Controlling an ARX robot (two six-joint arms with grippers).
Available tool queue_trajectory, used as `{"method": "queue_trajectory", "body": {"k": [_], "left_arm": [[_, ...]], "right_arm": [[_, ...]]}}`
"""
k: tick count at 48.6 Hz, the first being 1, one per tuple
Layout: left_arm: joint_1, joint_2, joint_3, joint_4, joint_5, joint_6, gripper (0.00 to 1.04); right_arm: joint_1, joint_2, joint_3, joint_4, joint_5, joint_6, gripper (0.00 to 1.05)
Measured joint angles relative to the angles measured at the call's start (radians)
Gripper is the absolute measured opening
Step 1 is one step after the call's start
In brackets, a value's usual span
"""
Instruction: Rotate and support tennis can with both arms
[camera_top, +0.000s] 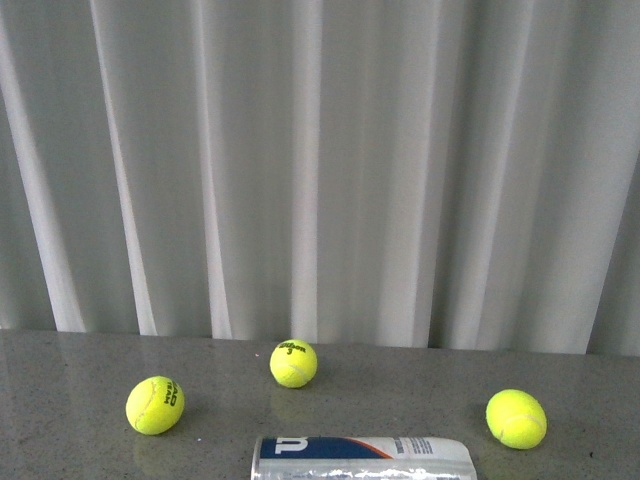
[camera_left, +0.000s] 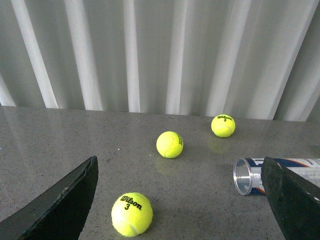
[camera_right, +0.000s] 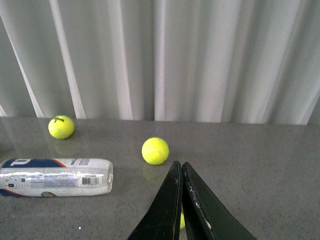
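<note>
Grey tabletop (camera_top: 60, 380), white curtain behind; front view: tennis can (camera_top: 362, 458) lying crosswise, nearest the robot; left wrist view: left jaws spread, can's open mouth beside one; right wrist view: right jaws pressed together, can broadside, apart.

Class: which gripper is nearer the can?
Probably left. The left gripper, open, has one finger overlapping the can near its mouth; the right gripper, shut, sits apart beside its other end.
</note>
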Motion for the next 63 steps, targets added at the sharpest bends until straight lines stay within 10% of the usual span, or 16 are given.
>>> {"method": "queue_trajectory", "body": {"k": [19,45,63], "left_arm": [[0.0,0.0,0.0,0.0,0.0,0.0,0.98],[0.0,0.0,0.0,0.0,0.0,0.0,0.98],[0.0,0.0,0.0,0.0,0.0,0.0,0.98]], "right_arm": [[0.0,-0.01,0.0,-0.005,0.0,-0.001,0.05],[0.0,-0.011,0.0,-0.005,0.0,0.0,1.0],[0.0,-0.011,0.0,-0.005,0.0,0.0,0.98]]}}
